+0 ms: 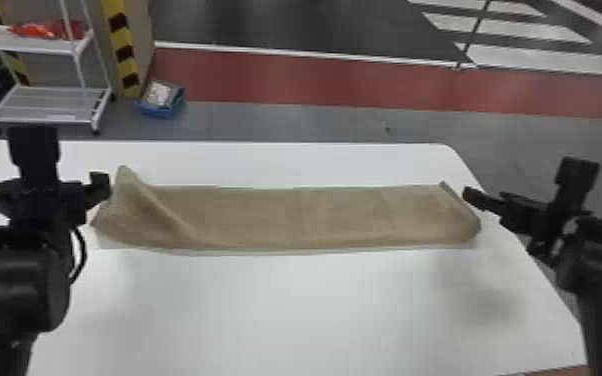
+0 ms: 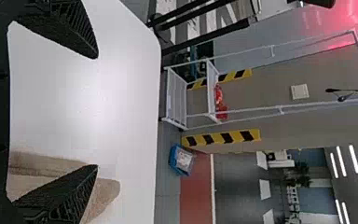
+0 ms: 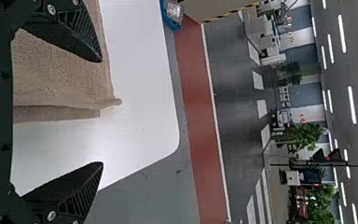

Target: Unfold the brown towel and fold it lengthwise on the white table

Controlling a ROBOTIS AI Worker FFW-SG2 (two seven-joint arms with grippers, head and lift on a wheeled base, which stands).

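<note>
The brown towel (image 1: 285,215) lies as a long strip across the white table (image 1: 305,310), its left end raised in a diagonal fold with a peaked corner. My left gripper (image 1: 65,195) is at the towel's left end, and in the left wrist view the left gripper (image 2: 95,112) is open, with one finger over the towel (image 2: 105,196). Off the towel's right end stands my right gripper (image 1: 510,205). Seen from its own wrist, the right gripper (image 3: 102,112) is open too, the towel's end (image 3: 65,74) lying between and beneath its spread fingers without being held.
Beyond the table's far edge, a white shelf rack (image 1: 40,105) with a red item stands at the back left. A blue box (image 1: 161,99) sits on the floor beside a yellow-and-black striped post (image 1: 124,50).
</note>
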